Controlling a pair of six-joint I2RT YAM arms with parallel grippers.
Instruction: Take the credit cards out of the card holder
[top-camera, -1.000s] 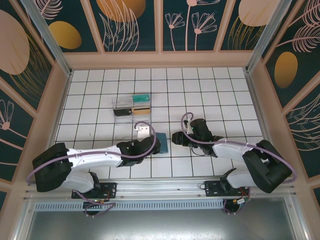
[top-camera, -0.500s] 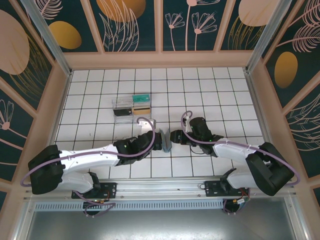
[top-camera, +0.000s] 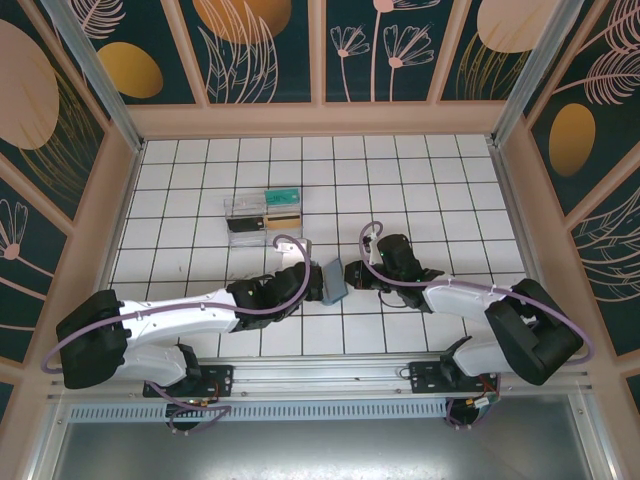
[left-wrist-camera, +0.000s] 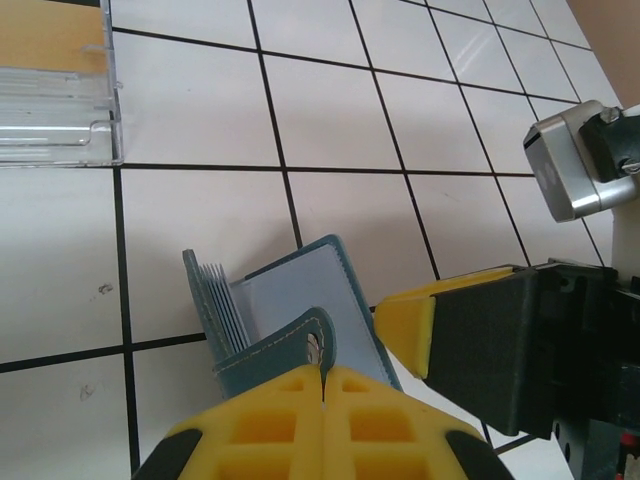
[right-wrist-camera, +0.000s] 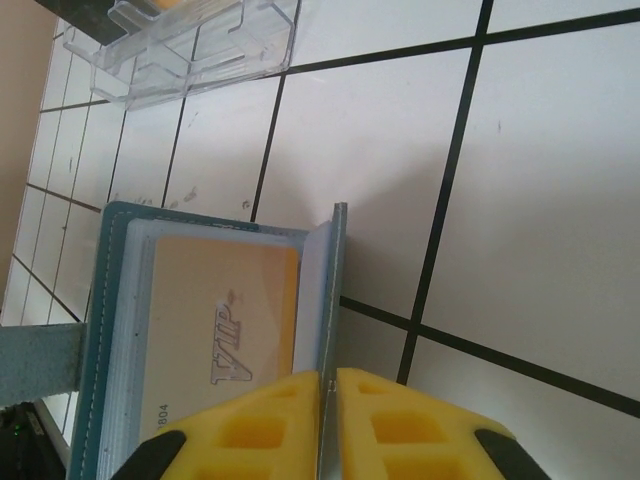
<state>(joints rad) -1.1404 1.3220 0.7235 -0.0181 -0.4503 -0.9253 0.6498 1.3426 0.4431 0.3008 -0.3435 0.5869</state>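
Observation:
The slate-blue card holder (top-camera: 334, 281) is held off the tiles between both grippers, partly open. My left gripper (left-wrist-camera: 325, 372) is shut on its snap strap; the holder's sleeves (left-wrist-camera: 225, 305) fan out just beyond. My right gripper (right-wrist-camera: 328, 378) is shut on the edge of one cover (right-wrist-camera: 338, 290), which stands edge-on. Inside the card holder (right-wrist-camera: 120, 300) lies an orange-tan credit card (right-wrist-camera: 225, 320) marked VIP. From above, the left gripper (top-camera: 318, 284) and right gripper (top-camera: 351, 274) meet at the holder. A teal card (top-camera: 282, 194) and an orange-tan card (top-camera: 284, 214) lie in the clear plastic box farther back.
A clear plastic box (top-camera: 245, 214) stands behind the left arm, holding the other cards; it is also in the left wrist view (left-wrist-camera: 55, 110) and the right wrist view (right-wrist-camera: 190, 40). White tiles stretch open to the right and far back.
The left gripper carried the card holder right and up off the tiles. The right gripper closed in from the right and shut on its cover.

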